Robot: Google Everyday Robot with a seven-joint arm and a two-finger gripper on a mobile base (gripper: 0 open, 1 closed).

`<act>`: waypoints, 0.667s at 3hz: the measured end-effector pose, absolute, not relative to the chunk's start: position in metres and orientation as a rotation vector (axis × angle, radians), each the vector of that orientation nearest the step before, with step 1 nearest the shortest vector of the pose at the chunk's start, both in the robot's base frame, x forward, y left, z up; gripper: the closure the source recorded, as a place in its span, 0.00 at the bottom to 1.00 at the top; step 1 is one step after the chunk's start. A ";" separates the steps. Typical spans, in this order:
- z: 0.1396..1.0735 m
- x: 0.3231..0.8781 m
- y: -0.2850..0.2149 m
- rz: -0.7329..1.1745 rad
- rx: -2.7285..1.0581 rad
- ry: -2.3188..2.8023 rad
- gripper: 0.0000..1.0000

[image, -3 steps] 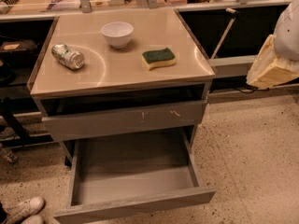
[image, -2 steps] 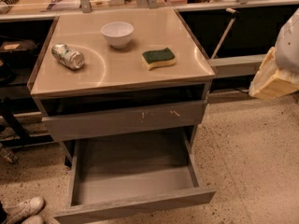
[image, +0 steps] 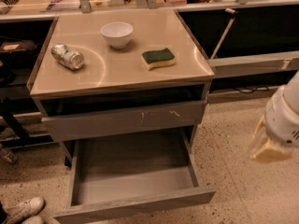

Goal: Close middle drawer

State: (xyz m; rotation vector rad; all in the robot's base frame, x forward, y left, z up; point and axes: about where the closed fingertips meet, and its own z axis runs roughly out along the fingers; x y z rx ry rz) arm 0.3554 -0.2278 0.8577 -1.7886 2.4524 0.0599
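Observation:
The middle drawer (image: 135, 208) is a wide grey box drawer with a plain flat front. It stands pulled far out of the cabinet, low in the camera view, and its bare grey inside is empty. Above it sits a grey drawer front with pale scratch marks (image: 126, 120), pushed in. My gripper (image: 265, 147) hangs at the right edge below my white arm (image: 285, 111). It is well to the right of the open drawer, apart from it and well above its height.
On the cabinet top (image: 117, 73) are a white bowl (image: 117, 34), a crushed can (image: 67, 56) lying on its side and a green-and-yellow sponge (image: 159, 59). White shoes (image: 23, 210) stand at the bottom left. Dark shelving runs behind, and the floor is speckled.
My arm and gripper have moved down along the right edge, to a little above the height of the cabinet top. The drawer has not moved.

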 end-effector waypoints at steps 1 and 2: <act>0.797 0.326 -0.219 0.215 -1.843 2.525 1.00; 0.790 0.320 -0.220 0.227 -1.854 2.539 1.00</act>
